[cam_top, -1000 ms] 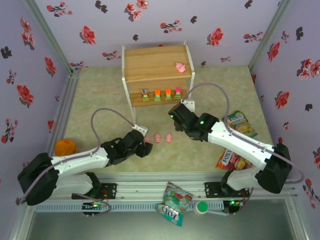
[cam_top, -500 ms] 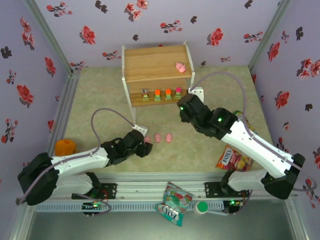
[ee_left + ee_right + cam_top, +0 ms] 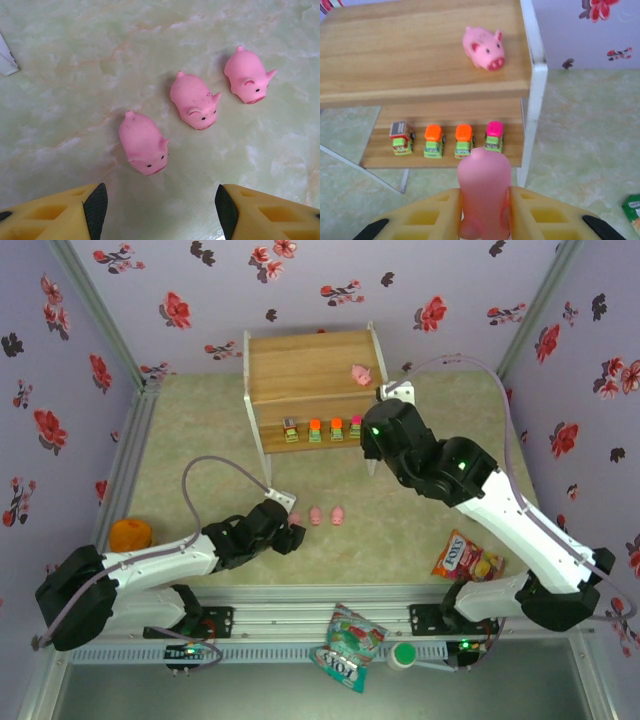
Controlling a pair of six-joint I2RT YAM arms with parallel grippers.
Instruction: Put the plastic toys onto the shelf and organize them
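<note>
Shelf: the shelf [image 3: 300,365] [image 3: 420,55] stands at 12 o'clock on the worktop [image 3: 200,440]; it has two wooden boards on white legs.
Top board: a lone pig [image 3: 361,374] [image 3: 484,48] sits upright near the 3 o'clock end, close to the front edge.
Lower board: four blocky toys stand in a row running from 9 to 3 o'clock. They are a grey-topped toy [image 3: 290,430] [image 3: 401,138], a first orange-topped toy [image 3: 314,429] [image 3: 434,141], a second orange-topped toy [image 3: 337,428] [image 3: 464,141] and a pink-topped toy [image 3: 356,426] [image 3: 494,136].
Right hand: the right hand [image 3: 485,212] is clamped on a held pig [image 3: 484,185]. It hangs in front of the shelf at its 3 o'clock end, above the level of the lower board.
Worktop centre: three pigs lie in a short row at 6 o'clock from the shelf, apart from one another. They are the near pig [image 3: 296,517] [image 3: 143,143], the middle pig [image 3: 316,515] [image 3: 194,100] and the far pig [image 3: 337,512] [image 3: 248,75].
Left hand: the left hand [image 3: 290,538] [image 3: 160,207] has its jaws apart with nothing between them. It is low over the worktop, just at 7 o'clock of the near pig.
Other items: an orange round object [image 3: 130,534] lies at 9 o'clock. One snack bag [image 3: 466,558] lies at 4 o'clock, and another snack bag [image 3: 347,640] rests on the rail at 6 o'clock.
</note>
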